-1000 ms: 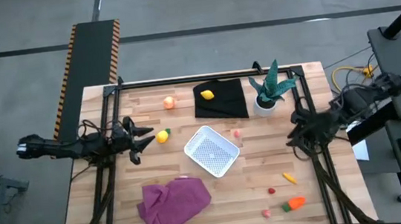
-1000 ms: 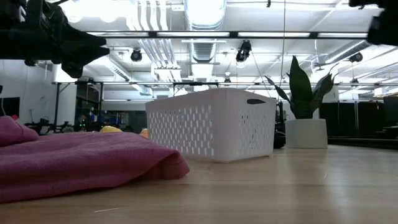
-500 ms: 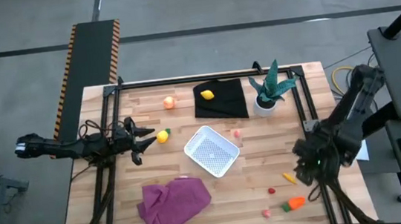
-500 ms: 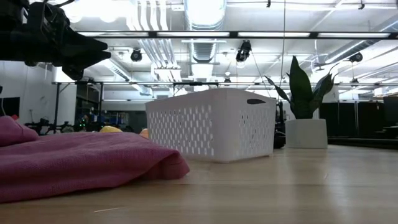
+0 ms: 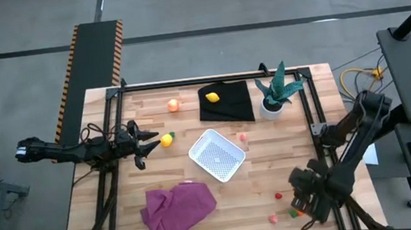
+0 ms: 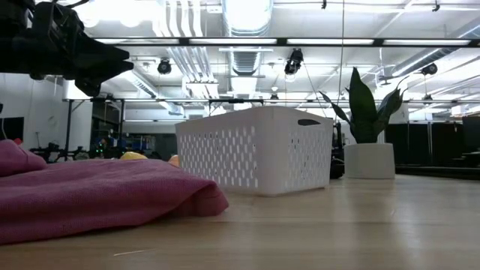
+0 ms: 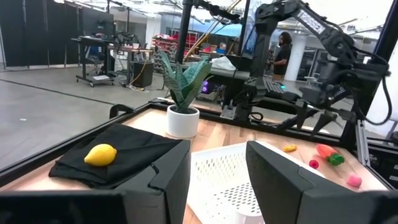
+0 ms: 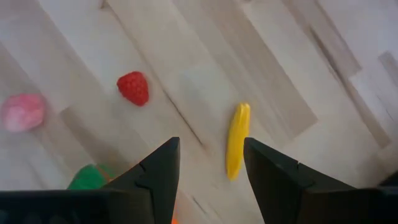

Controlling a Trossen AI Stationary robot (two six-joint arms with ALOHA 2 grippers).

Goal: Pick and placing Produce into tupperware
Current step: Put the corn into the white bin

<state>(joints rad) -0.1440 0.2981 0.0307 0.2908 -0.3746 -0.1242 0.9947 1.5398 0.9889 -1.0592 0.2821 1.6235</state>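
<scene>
- Near the front right corner of the wooden slatted bench (image 5: pixel 272 161), the right pincer (image 5: pixel 301 204) hangs over the small produce there, its two dark fingers spread with nothing between them.
- The right wrist view shows what the high view partly hides under the arm: a slim yellow banana-shaped piece (image 8: pixel 237 139), a small red strawberry-like piece (image 8: pixel 134 88), a pale pink piece (image 8: pixel 22 111) and the green top of the orange carrot (image 8: pixel 92 177), all lying apart on the bare wood.
- In the high view the red piece (image 5: pixel 278 195) and the pink piece (image 5: pixel 273 218) show beside the pincer; the carrot is mostly covered by it.
- Toward the front left corner lies a crumpled purple cloth (image 5: pixel 177 208); in the low view it fills the foreground (image 6: pixel 97 195).
- At the bench's middle sits the white square perforated plastic tupperware (image 5: pixel 217 155), turned cornerwise; the high view shows it holding no produce. The low view shows only its holed wall (image 6: pixel 255 157).
- A small pink piece (image 5: pixel 243 136) lies just beside its far right side.
- At the left edge, the left pincer (image 5: pixel 151 139) hovers with its fingers spread, close to a yellow lemon with a green tip (image 5: pixel 166 140).
- Farther back, a peach-orange ball (image 5: pixel 173 104) rests on the wood.
- At the far edge, a second yellow lemon (image 5: pixel 213 96) lies on a black square cloth (image 5: pixel 227 103); the left wrist view shows both from the side (image 7: pixel 101 154).
- Just right of the cloth stands a green spiky plant in a white pot (image 5: pixel 276 92).
</scene>
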